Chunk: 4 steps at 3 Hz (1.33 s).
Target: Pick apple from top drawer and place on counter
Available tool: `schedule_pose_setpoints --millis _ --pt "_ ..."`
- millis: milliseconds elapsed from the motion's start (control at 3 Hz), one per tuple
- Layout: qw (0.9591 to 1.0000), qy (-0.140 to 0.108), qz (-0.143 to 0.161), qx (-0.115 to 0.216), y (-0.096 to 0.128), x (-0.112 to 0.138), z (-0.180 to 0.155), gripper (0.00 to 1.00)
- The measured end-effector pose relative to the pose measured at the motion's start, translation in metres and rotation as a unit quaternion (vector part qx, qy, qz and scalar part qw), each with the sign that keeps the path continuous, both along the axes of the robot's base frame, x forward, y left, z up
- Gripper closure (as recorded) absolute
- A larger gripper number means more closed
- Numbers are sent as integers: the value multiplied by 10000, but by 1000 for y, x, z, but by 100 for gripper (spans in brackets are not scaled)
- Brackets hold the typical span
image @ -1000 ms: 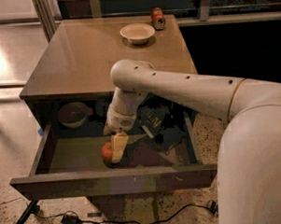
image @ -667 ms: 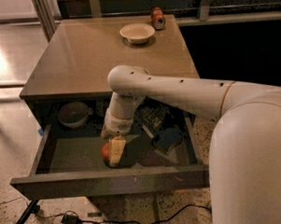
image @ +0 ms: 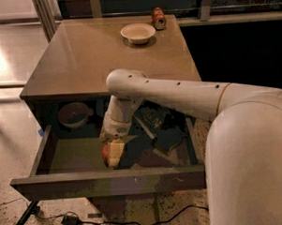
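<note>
Now your white two-finger gripper (image: 113,155) sits inside open dark grey-green top drawer (image: 106,182), small round red-orange apple (image: 105,152) just beside at its 9 o'clock; you cannot tell grip.

Warm, dim indoor light fills the scene. The strongest glare lies on the floor (image: 2,59) at nine to ten o'clock, and the glossy counter (image: 96,55) carries a soft sheen toward eleven. The inside of the top drawer (image: 111,181) sits in deep shadow; the gripper (image: 115,152), low in it just below centre, shows pale against the murk. The arm (image: 177,94) is evenly lit at four o'clock. Near-black darkness fills two to three.
</note>
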<state>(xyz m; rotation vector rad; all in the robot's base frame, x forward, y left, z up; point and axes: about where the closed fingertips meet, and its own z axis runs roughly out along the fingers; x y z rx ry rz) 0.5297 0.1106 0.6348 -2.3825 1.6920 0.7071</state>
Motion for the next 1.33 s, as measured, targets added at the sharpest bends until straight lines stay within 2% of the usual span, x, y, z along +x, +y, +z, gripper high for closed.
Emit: schedule_pose_setpoints --millis 333,1000,1333 --pt "10000 1 0 0 0 0 0 43" --pt "10000 1 1 0 0 0 0 90" --pt "10000 18 -8 7 0 0 -1 100"
